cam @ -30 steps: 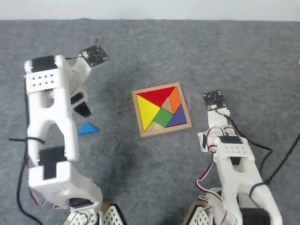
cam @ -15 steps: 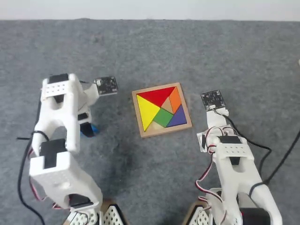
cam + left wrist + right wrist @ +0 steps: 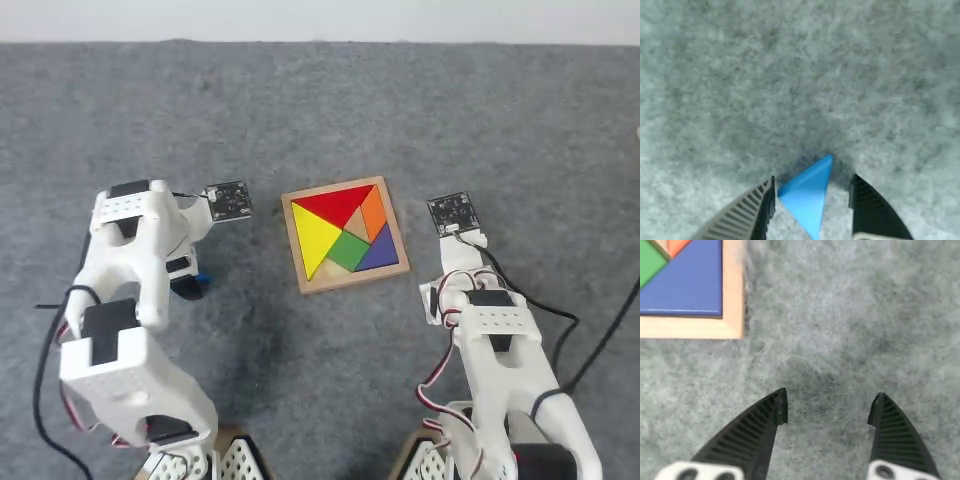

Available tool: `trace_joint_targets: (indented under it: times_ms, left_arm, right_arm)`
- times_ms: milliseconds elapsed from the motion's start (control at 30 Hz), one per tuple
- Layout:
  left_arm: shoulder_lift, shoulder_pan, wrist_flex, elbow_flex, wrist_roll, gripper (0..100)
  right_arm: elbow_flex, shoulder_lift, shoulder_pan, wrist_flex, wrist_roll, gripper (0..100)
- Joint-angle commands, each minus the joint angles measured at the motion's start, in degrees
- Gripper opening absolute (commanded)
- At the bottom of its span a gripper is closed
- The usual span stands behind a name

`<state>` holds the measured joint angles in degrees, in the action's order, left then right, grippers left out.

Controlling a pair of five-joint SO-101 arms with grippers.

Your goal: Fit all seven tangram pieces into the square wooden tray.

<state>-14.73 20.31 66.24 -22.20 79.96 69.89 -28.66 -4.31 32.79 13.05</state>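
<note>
Now, left gripper (image 3: 813, 179): spread around the blue triangle (image 3: 807, 197) on grey carpet (image 3: 790, 75)
Right gripper (image 3: 831, 396): spread, near the tray (image 3: 732, 290)

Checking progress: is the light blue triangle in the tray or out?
Out. The light blue triangle lies on the grey mat inside the open left gripper, well apart from the wooden tray.

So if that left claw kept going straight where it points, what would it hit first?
Probably the blue triangle, which lies between the open fingers of the left gripper; the grey mat lies just beneath.
</note>
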Motion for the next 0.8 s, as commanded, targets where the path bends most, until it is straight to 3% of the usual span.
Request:
trace_joint_targets:
  times_ms: [0, 200, 767]
  left_arm:
    - [3.1, 3.2, -2.4, 0.3, 3.7, 22]
    - [3.2, 5.1, -2.3, 0.2, 5.2, 23]
    - [3.2, 0.0, -2.5, 0.5, 2.7, 24]
  right_arm:
    - [-0.3, -2.3, -0.4, -1.2, 0.6, 26.6]
    - [-0.3, -2.3, -0.5, -1.2, 0.6, 26.6]
    - [-0.3, -2.3, -0.5, -1.2, 0.6, 26.6]
